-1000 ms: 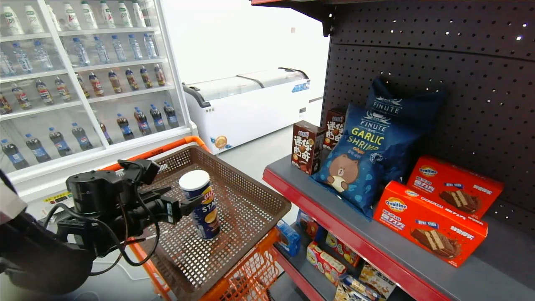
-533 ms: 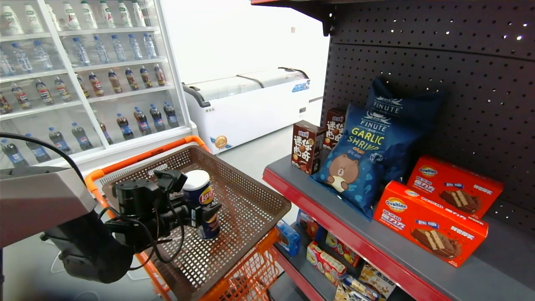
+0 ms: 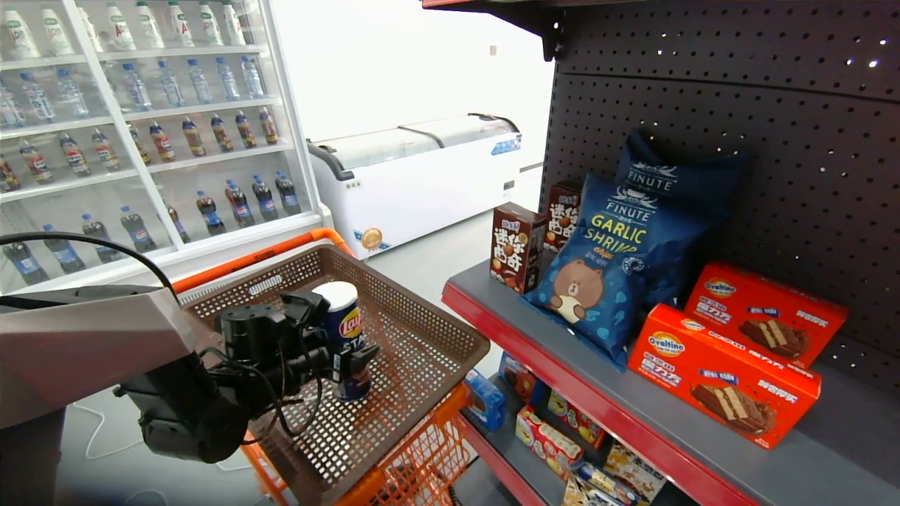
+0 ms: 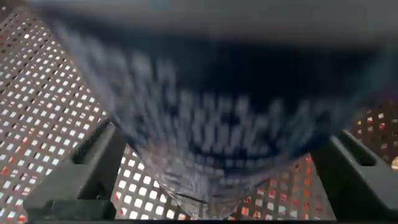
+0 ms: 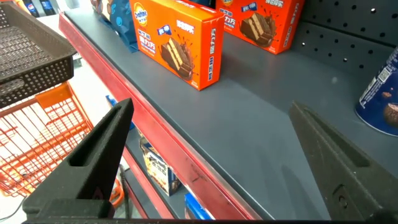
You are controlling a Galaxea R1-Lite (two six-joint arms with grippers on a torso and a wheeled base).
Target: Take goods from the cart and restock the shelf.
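From the left wrist, the chip can (image 4: 211, 124) is a blur, its top cut off at the picture's edge. From the head, the left claw (image 3: 354, 353) hides a band across the can's lower half. Well apart from the can, on the shelf (image 5: 249, 124), a blue-and-white pack (image 5: 380, 93) is cut off at the edge.

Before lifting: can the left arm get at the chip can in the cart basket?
Likely yes: the left gripper sits right at the upright chip can, nothing between them.

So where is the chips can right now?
The chips can stands upright in the brown basket atop the orange cart, on the left of the head view, with the left gripper around it.
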